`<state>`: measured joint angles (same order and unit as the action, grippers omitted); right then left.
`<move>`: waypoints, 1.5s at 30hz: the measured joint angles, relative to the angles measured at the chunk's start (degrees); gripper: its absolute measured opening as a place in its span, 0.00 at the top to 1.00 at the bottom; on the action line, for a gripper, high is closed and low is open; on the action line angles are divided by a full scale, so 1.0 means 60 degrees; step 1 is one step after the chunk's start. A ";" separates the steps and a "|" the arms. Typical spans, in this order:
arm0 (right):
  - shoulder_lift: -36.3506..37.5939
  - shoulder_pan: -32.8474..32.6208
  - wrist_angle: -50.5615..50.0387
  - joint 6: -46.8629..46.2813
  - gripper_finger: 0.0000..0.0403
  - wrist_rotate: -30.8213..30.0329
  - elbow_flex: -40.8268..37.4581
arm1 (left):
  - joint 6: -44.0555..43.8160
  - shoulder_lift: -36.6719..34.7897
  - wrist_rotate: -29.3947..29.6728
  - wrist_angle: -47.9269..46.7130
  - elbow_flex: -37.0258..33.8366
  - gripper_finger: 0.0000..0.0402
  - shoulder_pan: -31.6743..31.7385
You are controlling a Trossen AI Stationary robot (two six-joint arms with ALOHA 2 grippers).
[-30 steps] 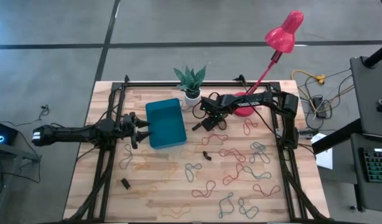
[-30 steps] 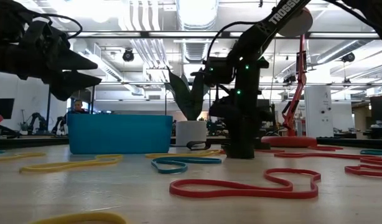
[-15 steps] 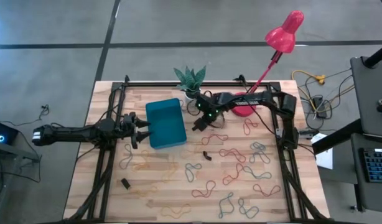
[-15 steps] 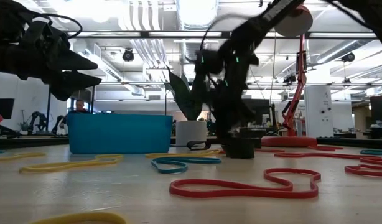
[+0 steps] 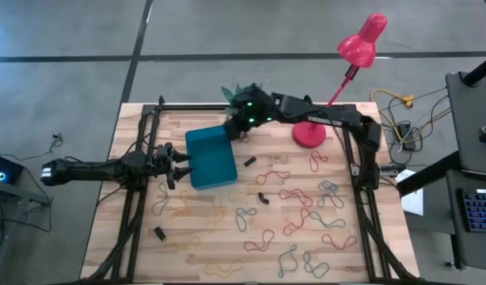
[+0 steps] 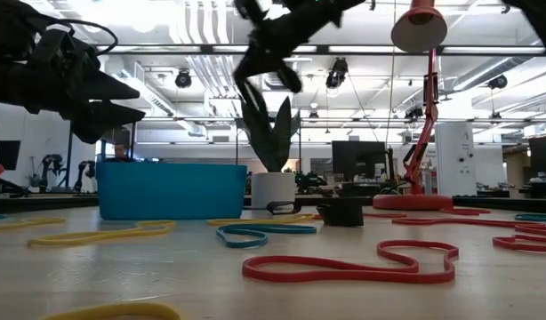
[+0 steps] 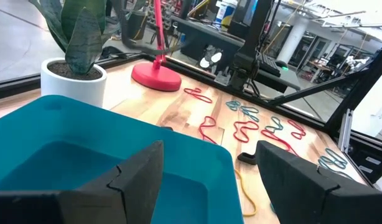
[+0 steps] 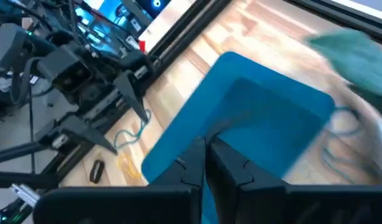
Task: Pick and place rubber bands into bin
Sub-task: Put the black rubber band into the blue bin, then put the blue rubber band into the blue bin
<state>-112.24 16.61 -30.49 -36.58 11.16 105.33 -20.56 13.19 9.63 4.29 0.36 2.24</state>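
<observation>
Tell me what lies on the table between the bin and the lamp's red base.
In the high view, between the bin and the lamp base: bare wood and one small dark piece. The right arm crosses above.

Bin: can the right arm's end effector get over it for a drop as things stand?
Probably yes. The right end effector, shut, hangs in the air by the far corner of the bin, whose top is open. The left end effector sits open at the bin's other side, clear of that corner.
</observation>
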 joint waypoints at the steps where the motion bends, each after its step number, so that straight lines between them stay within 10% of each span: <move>1: -0.0303 -0.0047 -0.0049 -0.0010 0.98 0.0105 0.0297 | 0.0000 -0.0010 0.0000 -0.0006 0.0000 0.40 0.0000; 14: -0.3852 -0.0456 -0.3731 0.0715 0.96 -0.0407 0.4956 | -0.0010 -0.0032 -0.0004 -0.0017 0.0000 0.40 0.0000; 29: -0.3075 -0.1093 -0.4471 0.3001 0.52 -0.1621 0.4937 | -0.1761 -0.0025 -0.0058 0.0260 0.0000 0.40 -0.0006; 34: -0.2449 -0.1357 -0.6704 0.4966 0.50 -0.3381 0.4951 | -0.3738 -0.0014 -0.0053 0.0840 0.0000 0.40 0.0000; 38: -0.2527 -0.1311 -0.8000 0.5949 0.50 -0.2830 0.4520 | -0.3697 -0.0028 -0.0029 0.0939 0.0000 0.40 0.0000; 45: -0.2474 -0.1220 -0.6199 0.7373 0.50 -0.2780 0.1566 | -0.3694 0.0035 -0.0029 0.0966 0.0000 0.40 0.0000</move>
<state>-127.08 9.29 -67.68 7.66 -5.52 114.73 -42.72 13.40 9.45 10.09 0.36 2.24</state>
